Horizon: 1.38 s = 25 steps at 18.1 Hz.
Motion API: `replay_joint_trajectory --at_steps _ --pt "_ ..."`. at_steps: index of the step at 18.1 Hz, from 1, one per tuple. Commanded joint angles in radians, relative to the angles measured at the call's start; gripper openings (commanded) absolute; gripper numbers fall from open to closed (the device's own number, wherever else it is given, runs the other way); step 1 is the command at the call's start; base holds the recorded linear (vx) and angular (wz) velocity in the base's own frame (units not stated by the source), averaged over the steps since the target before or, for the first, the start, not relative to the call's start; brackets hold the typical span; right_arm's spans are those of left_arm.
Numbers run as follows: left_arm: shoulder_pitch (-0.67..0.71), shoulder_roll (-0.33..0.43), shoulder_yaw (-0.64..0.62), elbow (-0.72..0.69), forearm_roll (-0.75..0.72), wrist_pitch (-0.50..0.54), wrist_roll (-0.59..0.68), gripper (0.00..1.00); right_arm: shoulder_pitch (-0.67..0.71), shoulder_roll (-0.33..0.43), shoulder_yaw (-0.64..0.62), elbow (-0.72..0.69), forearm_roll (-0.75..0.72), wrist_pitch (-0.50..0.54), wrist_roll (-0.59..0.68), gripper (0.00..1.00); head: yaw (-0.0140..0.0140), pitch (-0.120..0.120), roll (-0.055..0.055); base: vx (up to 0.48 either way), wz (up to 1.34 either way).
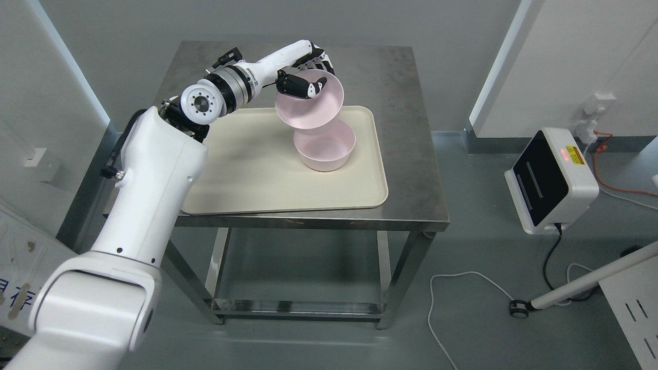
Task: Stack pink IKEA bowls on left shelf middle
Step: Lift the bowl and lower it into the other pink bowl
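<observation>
Head view shows a steel surface with a cream tray on it. The tray covers the near middle of the surface. One pink bowl sits upright on the tray, near the tray's far right corner.

The left arm comes in from the lower left and reaches across the tray. Its left hand grips a second bowl by the rim. The thumb is inside the bowl and the other fingers wrap round the outside at the back. This held bowl is tilted, with its open side facing up and toward the left. It hangs just above the bowl on the tray. Its bottom looks to be touching or nearly touching the lower bowl's rim, but it is hard to tell which.

The right arm is not in the picture.

So the job looks about half done. One bowl is in place and the other is lifted over it, but it is not inside yet. What seems left is to tip the held bowl flat, lower it into the bowl below, and let go. No shelf can be seen; the bowls are on the tray on the surface.
</observation>
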Motion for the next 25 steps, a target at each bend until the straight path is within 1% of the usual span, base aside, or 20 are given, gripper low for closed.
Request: replay_joint_trajectory --at_steps 1,8,10,15,21,24,25 --pt "-0.008 -0.035 -0.150 0.039 0.000 -0.001 0.015 0.04 0.000 -0.017 -0.009 0.000 0.008 0.001 -0.002 1.00 0.0000 0.000 0.000 0.000 0.00" --pt "-0.015 -0.035 -0.152 0.043 -0.014 -0.001 0.012 0.04 0.000 -0.017 -0.009 0.000 0.008 0.001 -0.001 1.00 0.0000 0.000 0.000 0.000 0.00" --pt "-0.035 -0.035 -0.152 0.064 -0.015 -0.003 0.014 0.05 0.000 -0.017 -0.009 0.000 0.008 0.001 -0.002 1.00 0.0000 0.000 0.000 0.000 0.00" --pt "-0.061 -0.035 -0.152 0.077 -0.017 -0.004 0.015 0.11 0.000 -0.017 -0.011 0.000 0.008 0.001 -0.002 1.00 0.0000 0.000 0.000 0.000 0.00" --pt "-0.052 -0.035 -0.149 0.078 -0.047 -0.015 0.007 0.13 0.000 -0.017 -0.009 0.000 0.008 0.001 -0.002 1.00 0.0000 0.000 0.000 0.000 0.00" --pt "-0.049 -0.012 -0.136 0.078 -0.046 -0.018 0.007 0.14 0.000 -0.017 -0.011 0.000 0.008 0.001 -0.002 1.00 0.0000 0.000 0.000 0.000 0.00" --pt "-0.048 -0.007 -0.121 0.081 -0.046 -0.018 0.007 0.18 0.000 -0.017 -0.009 -0.001 0.008 0.001 -0.002 1.00 0.0000 0.000 0.000 0.000 0.00"
